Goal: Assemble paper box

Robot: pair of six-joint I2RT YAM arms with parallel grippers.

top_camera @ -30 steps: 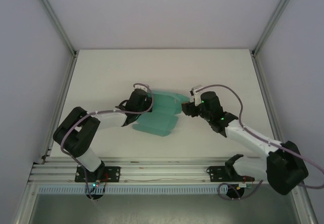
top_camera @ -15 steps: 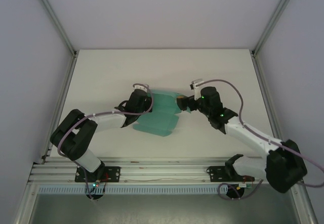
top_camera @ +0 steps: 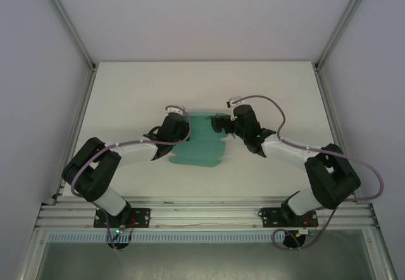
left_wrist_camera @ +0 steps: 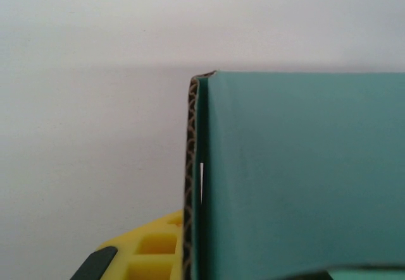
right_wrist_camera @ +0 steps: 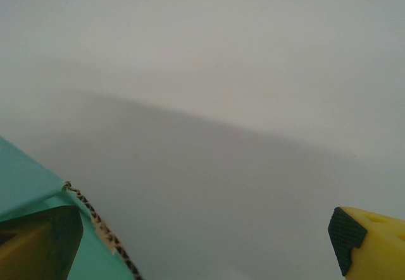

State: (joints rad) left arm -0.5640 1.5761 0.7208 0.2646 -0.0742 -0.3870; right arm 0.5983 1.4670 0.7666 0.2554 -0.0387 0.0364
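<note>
Tabletop [top_camera: 126,90] white and matte, boxed in by pale walls [top_camera: 190,14] and aluminium posts [top_camera: 66,21]; paper box [top_camera: 204,146] lies mid-table between both arms; left gripper [top_camera: 185,132] is clamped on its left edge; right gripper [top_camera: 219,122] stands spread wide at its far right corner.

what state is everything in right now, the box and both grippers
paper box, not yet a closed box; lies on the table with one edge panel folded up
left gripper, shut on the box's left edge panel
right gripper, open wide, holding nothing; one finger at the card's far right corner, the other over bare table
</note>
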